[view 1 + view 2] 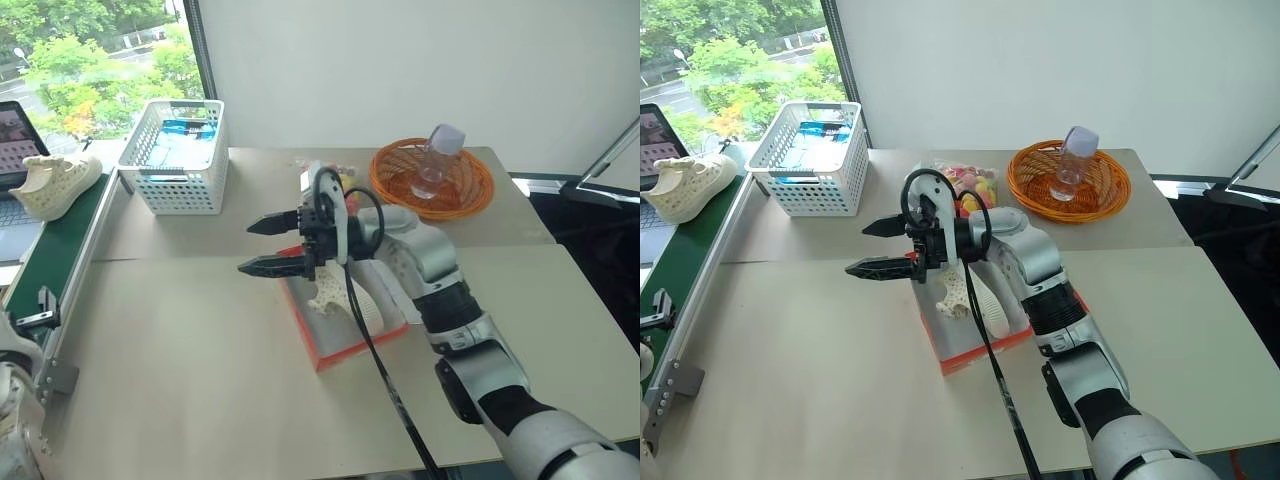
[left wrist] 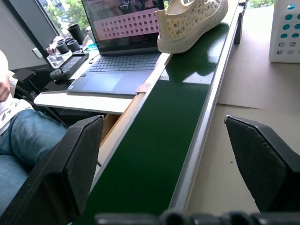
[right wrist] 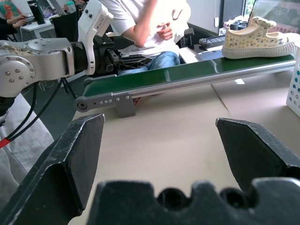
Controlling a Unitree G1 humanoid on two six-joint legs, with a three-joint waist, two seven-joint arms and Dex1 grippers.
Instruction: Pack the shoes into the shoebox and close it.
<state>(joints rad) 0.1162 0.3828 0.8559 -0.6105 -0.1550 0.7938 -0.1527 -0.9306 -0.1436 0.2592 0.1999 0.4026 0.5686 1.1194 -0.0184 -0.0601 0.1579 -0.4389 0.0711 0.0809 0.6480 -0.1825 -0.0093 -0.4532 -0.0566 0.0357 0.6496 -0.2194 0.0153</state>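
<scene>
2 shoes: 1 in shoebox [image 1: 345, 350], 1 on conveyor [image 1: 55, 185].

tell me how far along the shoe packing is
Done: one shoe lies in the open shoebox. In hand: nothing; the right gripper is open and empty above the table, the left gripper open facing the green belt. Left: the second shoe on the belt, then closing the lid.

A cream shoe [image 2: 190, 23] rests on the green conveyor belt [image 2: 159, 140] beside an open laptop [image 2: 119, 51].
</scene>
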